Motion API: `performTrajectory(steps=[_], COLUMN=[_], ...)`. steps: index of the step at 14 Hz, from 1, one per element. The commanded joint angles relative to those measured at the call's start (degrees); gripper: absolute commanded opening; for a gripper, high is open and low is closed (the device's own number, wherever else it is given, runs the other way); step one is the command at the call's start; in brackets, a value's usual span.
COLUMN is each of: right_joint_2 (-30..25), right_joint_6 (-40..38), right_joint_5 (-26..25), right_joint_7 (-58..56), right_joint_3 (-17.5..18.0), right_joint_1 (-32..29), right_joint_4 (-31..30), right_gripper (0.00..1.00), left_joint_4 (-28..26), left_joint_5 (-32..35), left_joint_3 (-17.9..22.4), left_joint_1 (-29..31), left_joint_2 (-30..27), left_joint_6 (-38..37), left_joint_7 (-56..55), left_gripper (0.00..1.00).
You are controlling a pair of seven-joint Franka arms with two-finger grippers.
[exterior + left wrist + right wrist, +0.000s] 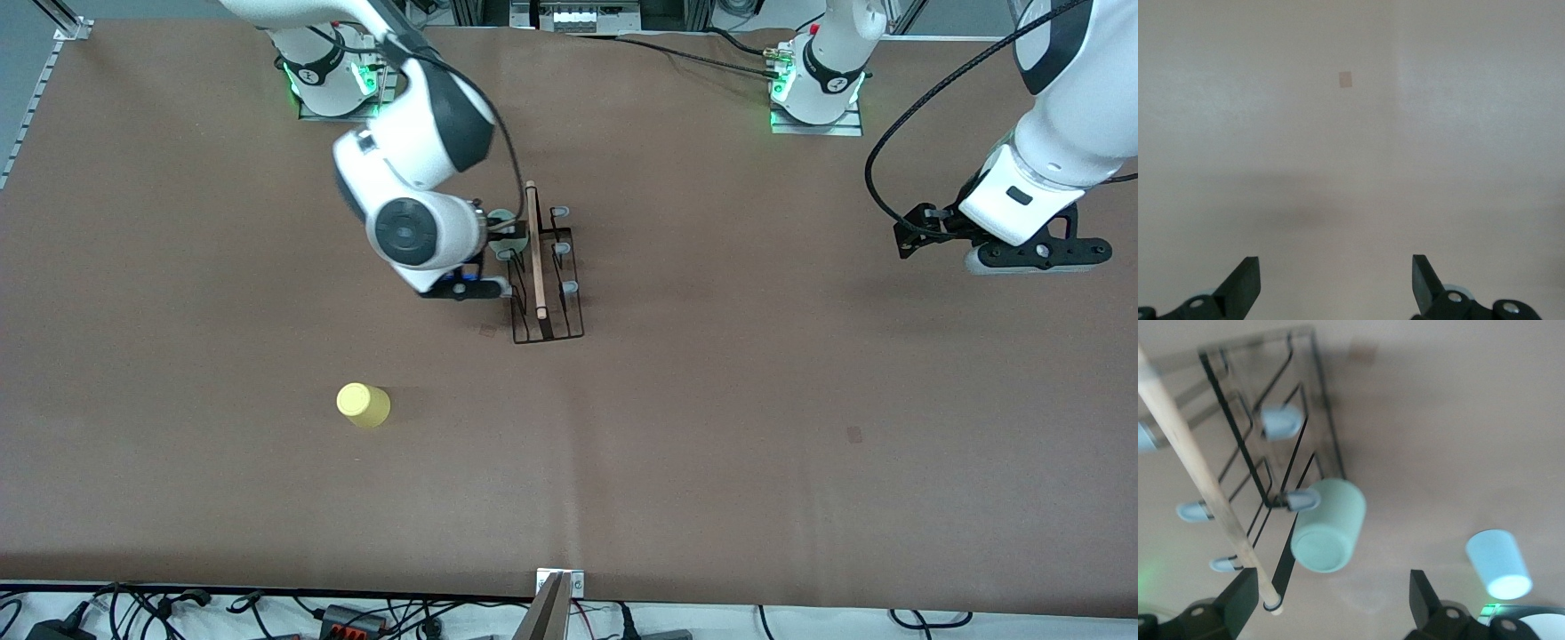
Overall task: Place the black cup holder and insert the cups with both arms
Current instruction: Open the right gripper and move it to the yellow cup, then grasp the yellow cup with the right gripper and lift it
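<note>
Front view, read across from the right arm's end of the table. Yellow cup (pixel 363 404): upside down on the brown table (pixel 711 427), alone, nearer the front camera than the rack and well apart from it. Right gripper (pixel 498 238): reached out well above the table at the rack's side that faces the right arm; fingers spread wide, nothing between them. Pale grey-green cup (pixel 503 222): upside down on a peg on that same side of the rack, just under the gripper; in the right wrist view it (pixel 1329 525) sits against the wire frame, clear of both fingers (pixel 1238 603). Black cup holder (pixel 544 267): upright near the table's middle, its light wooden rod handle (pixel 535 251) running along the top, pale-capped pegs (pixel 569 288) showing on the side toward the left arm. Light blue cup (pixel 1498 564): seen only in the right wrist view, upside down on the table, apart from the rack. Left gripper (pixel 1038 256): waits over bare table at the left arm's end, fingers wide apart and holding nothing; the left wrist view shows only tabletop between its fingers (pixel 1423 280).
</note>
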Motion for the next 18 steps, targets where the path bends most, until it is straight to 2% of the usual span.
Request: performTrajectory(steps=[1,3,4,7,9,12,14,18], right_joint_2=[-0.3,3.2,5.3,9.8,13.0,16.1,18.7,19.2], right_joint_6=[-1.1,6.4,10.4,20.8,24.9,25.8,26.9,26.6], right_joint_5=[-4.2,-7.2,-8.3,-15.9,-16.1,-15.9,-15.0,-10.9], right_joint_7=[0.5,-0.1,-0.2,-3.3,-7.5,-9.3,-9.5,-9.5], right_joint_3=[-4.0,-6.3,-6.3,-6.5,-6.4,-6.0,-5.8,-5.8], right_joint_1=[-5.3,-7.8,-9.4,-11.4,-13.1,-13.7,-13.8,-13.8], right_joint_4=[3.5,5.2,5.5,5.5,5.5,5.6,8.3,12.0], right_gripper=[1.0,1.0,1.0,1.0,1.0,1.0,1.0,1.0], left_joint_4=[0.3,0.2,0.2,0.2,0.2,0.2,0.2,0.2], left_joint_5=[0.3,0.3,0.3,0.3,0.3,0.3,0.3,0.3], left_joint_3=[-0.7,-0.7,-0.6,-0.5,-0.4,-0.2,-0.2,-0.1], left_joint_1=[0.5,0.6,0.6,0.6,0.6,0.6,0.6,0.6], left_joint_2=[-0.7,-0.7,-0.7,-0.7,-0.7,-0.7,-0.7,-0.6], left_joint_6=[-0.1,-0.1,-0.1,-0.3,-0.2,-0.2,-0.2,-0.2], left_joint_7=[-0.5,-0.5,-0.5,-0.4,-0.4,-0.3,-0.3,-0.2], left_gripper=[1.0,1.0,1.0,1.0,1.0,1.0,1.0,1.0])
